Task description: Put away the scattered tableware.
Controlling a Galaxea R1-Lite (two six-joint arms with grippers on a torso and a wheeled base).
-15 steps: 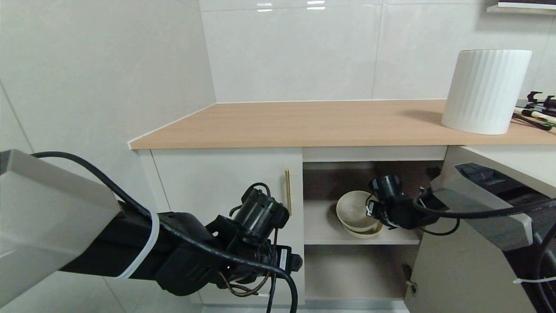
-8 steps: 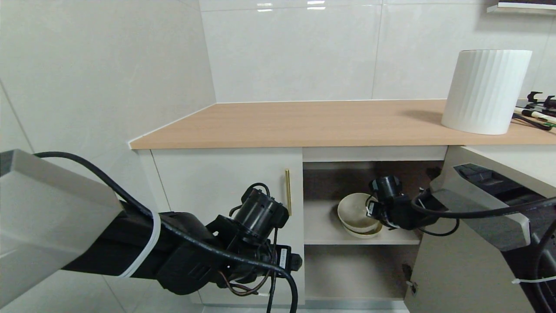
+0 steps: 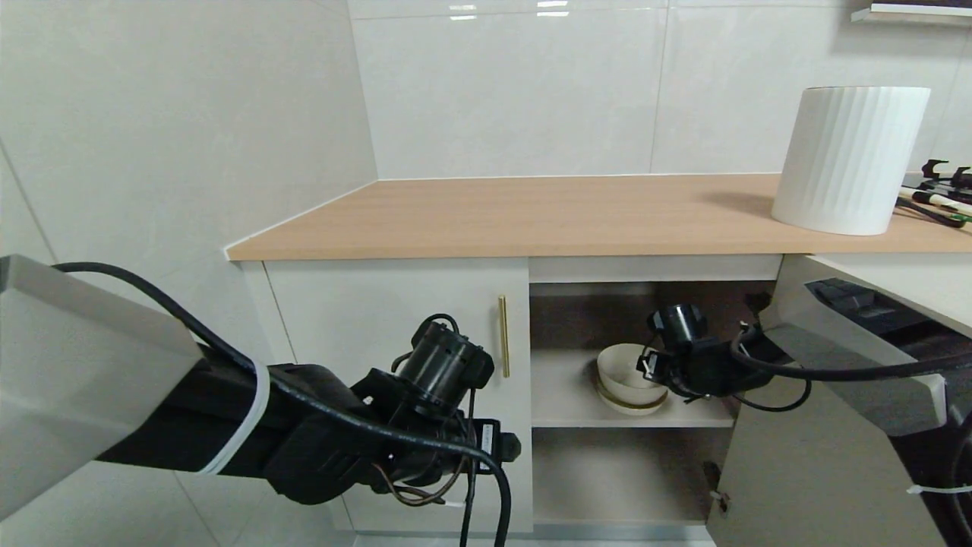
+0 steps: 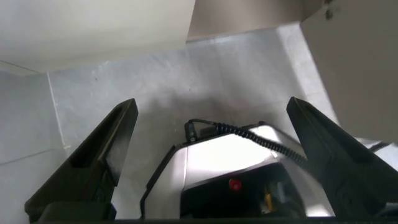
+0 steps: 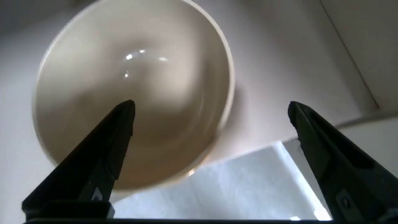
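Note:
A cream bowl (image 3: pixel 626 371) (image 5: pixel 130 106) sits level on a gold-rimmed dish (image 3: pixel 630 403) on the middle shelf (image 3: pixel 562 395) of the open cabinet. My right gripper (image 3: pixel 651 371) (image 5: pixel 211 165) is inside the cabinet at the bowl's right side. It is open, its fingers (image 5: pixel 93 168) spread wide, with nothing between them. My left gripper (image 4: pixel 211 155) hangs open low in front of the closed left door and points at the pale floor.
The right cabinet door (image 3: pixel 797 471) stands open toward me. The left door has a brass handle (image 3: pixel 503 334). On the wooden counter (image 3: pixel 531 216) stands a white ribbed container (image 3: pixel 850 156), with utensils (image 3: pixel 938 199) at the far right. The lower cabinet compartment (image 3: pixel 623 471) holds nothing.
The bowl was tilted up in the right gripper; now it lies level on the dish and the gripper has let go. The left arm shifted slightly.

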